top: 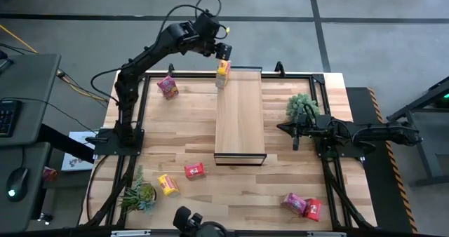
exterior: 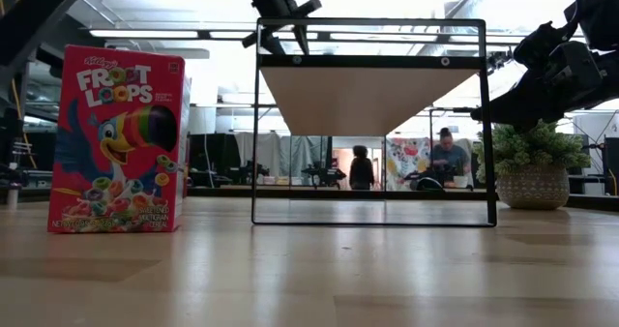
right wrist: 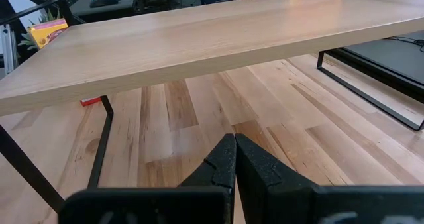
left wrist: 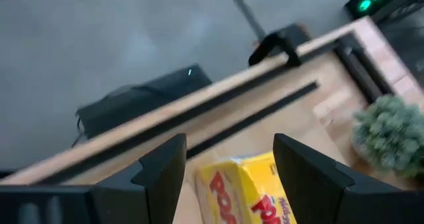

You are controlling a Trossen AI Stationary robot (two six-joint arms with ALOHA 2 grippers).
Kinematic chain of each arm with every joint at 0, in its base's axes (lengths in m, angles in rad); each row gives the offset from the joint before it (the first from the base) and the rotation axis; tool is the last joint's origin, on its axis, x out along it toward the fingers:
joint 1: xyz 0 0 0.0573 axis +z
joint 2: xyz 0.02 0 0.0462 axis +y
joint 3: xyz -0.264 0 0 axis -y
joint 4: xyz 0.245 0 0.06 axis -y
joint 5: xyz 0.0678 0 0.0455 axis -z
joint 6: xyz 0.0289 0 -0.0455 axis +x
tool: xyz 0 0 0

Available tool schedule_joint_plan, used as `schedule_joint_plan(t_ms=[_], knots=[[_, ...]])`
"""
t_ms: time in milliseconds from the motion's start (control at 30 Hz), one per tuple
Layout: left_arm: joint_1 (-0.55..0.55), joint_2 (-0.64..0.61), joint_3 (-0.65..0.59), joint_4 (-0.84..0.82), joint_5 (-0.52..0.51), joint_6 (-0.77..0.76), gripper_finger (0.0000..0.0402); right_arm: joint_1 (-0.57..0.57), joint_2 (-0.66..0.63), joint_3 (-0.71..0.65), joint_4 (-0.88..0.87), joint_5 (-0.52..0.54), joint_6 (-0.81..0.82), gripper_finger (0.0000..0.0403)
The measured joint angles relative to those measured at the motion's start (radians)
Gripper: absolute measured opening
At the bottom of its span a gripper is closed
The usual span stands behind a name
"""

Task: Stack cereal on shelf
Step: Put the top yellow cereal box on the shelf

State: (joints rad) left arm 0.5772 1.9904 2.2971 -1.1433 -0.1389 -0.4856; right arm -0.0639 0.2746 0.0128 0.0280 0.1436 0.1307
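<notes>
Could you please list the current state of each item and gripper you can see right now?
Left gripper: above the shelf's far left corner, fingers astride a box.
Yellow box: upright at that corner, between the fingers.
Right gripper: shut, low beside the shelf.
Shelf: otherwise bare.
Froot Loops box: upright on the table.
Other yellow box: upright on the table.

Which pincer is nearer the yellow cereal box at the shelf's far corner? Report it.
Left. The left pincer is right over the yellow cereal box on the shelf; the right pincer sits shut beside the shelf's opposite long edge.
</notes>
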Motion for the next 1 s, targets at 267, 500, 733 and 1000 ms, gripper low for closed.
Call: schedule_joint_plan(t_ms=[267, 500, 733, 1000], knots=[[0.006, -0.064, -0.001, 0.046, 0.008, 0.128, 0.021, 0.0, 0.0, 0.0, 0.0, 0.0, 0.0, 0.0], [0.005, -0.184, -0.071, -0.023, -0.227, 0.225, 0.014, 0.0, 0.0, 0.0, 0.0, 0.0, 0.0, 0.0], [0.006, -0.387, -0.55, 0.215, -0.198, 0.157, 0.0009, 0.0, 0.0, 0.0, 0.0, 0.0, 0.0, 0.0], [0.006, -0.535, -1.047, 0.622, -0.014, 0.027, 0.0002, 0.0, 0.0, 0.0, 0.0, 0.0, 0.0, 0.0]])
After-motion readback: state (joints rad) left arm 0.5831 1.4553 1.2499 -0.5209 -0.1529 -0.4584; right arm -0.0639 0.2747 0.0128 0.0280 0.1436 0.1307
